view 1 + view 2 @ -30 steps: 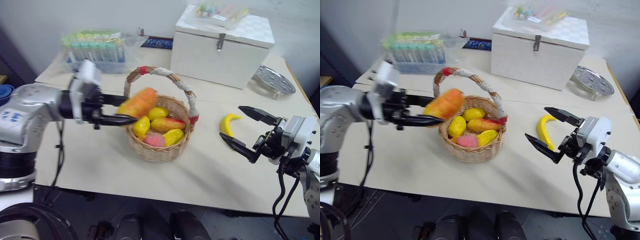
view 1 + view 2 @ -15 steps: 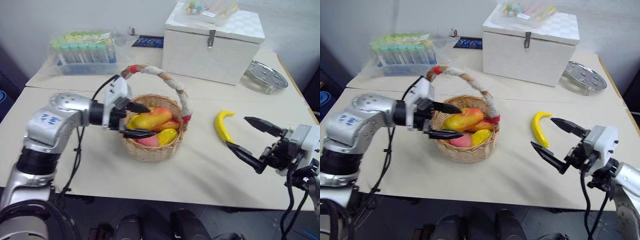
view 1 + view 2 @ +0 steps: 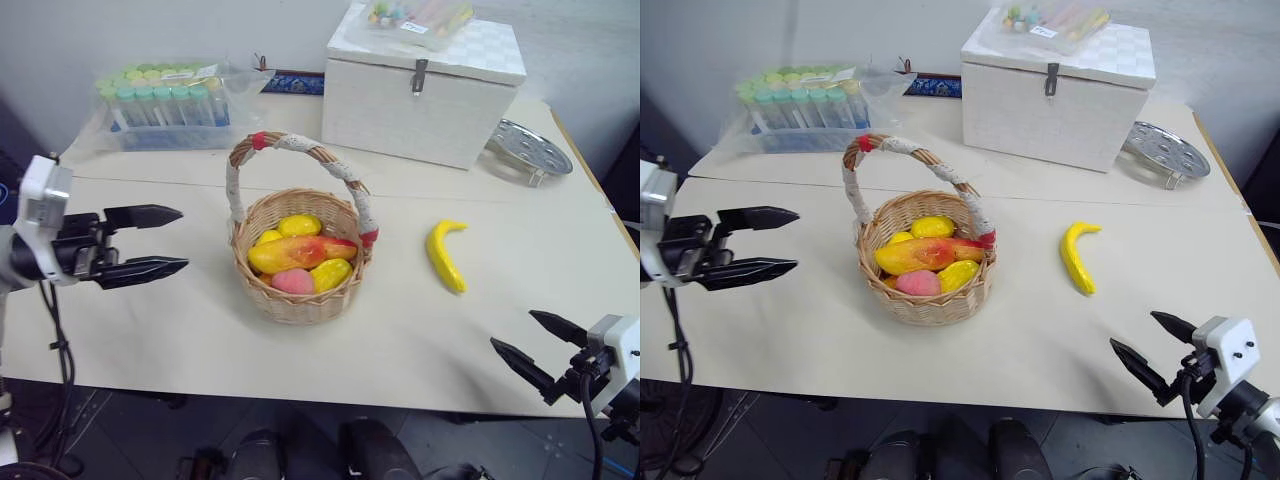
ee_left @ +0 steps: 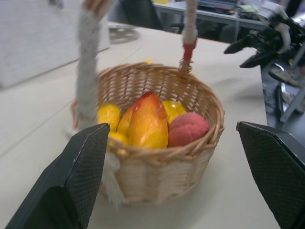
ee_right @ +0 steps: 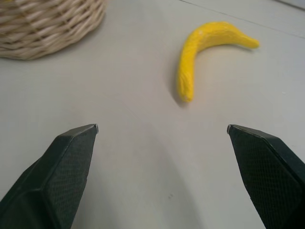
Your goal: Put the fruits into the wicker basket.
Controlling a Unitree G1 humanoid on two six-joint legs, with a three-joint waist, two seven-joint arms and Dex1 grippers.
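White boxy wrist housings, black cables, and black pointed end effector fingers (image 3: 143, 213), apparently mesh-textured.

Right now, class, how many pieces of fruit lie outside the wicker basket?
1. The banana lies on the table, to the right of the wicker basket. The mango is already inside with other fruit.
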